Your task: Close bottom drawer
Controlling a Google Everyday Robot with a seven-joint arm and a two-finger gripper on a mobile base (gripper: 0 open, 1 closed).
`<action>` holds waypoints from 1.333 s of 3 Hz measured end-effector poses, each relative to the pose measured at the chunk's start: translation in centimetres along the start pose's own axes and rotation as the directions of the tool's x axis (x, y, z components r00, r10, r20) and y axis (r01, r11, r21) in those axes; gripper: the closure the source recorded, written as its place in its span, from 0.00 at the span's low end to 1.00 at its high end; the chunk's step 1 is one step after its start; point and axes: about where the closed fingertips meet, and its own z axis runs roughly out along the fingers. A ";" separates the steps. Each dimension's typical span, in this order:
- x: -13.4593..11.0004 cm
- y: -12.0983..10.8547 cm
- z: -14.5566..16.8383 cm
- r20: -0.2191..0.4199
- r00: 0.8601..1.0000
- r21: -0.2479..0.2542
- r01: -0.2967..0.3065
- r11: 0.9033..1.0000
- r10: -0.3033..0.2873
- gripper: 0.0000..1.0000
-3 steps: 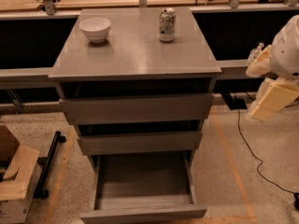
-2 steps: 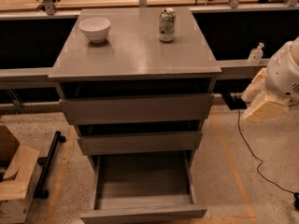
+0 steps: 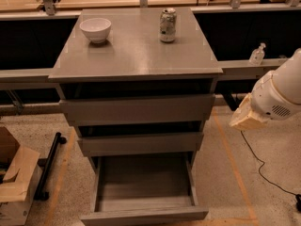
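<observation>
The grey cabinet (image 3: 136, 55) has three drawers. The bottom drawer (image 3: 143, 215) is pulled far out toward me, and its deep box looks empty. The middle drawer (image 3: 141, 143) and the top drawer (image 3: 137, 109) each stand slightly out. My gripper (image 3: 244, 117) is the tan end of the white arm (image 3: 282, 91). It hangs to the right of the cabinet at about the height of the top drawer, clear of the cabinet and well above and to the right of the bottom drawer's front.
A white bowl (image 3: 95, 29) and a drink can (image 3: 168, 25) stand on the cabinet top. A clear bottle (image 3: 257, 54) sits on the rail at the right. A cardboard box (image 3: 14, 180) and a black bar (image 3: 49, 166) lie at the left. A cable (image 3: 261, 171) runs across the floor at the right.
The arm and gripper have moved down and a little left, closer to the cabinet's right side. The drawers have not moved.
</observation>
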 end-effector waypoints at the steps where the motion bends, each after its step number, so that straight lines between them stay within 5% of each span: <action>1: 0.3 0.8 2.3 -0.015 1.000 -0.055 -0.017 0.998 0.017 1.00; 2: 1.3 2.5 9.1 -0.048 0.998 -0.150 -0.045 0.988 0.038 1.00; 3: 3.1 5.6 18.1 -0.073 0.997 -0.253 -0.051 0.966 0.034 1.00; 4: 3.1 5.6 18.1 -0.073 0.997 -0.253 -0.051 0.966 0.034 1.00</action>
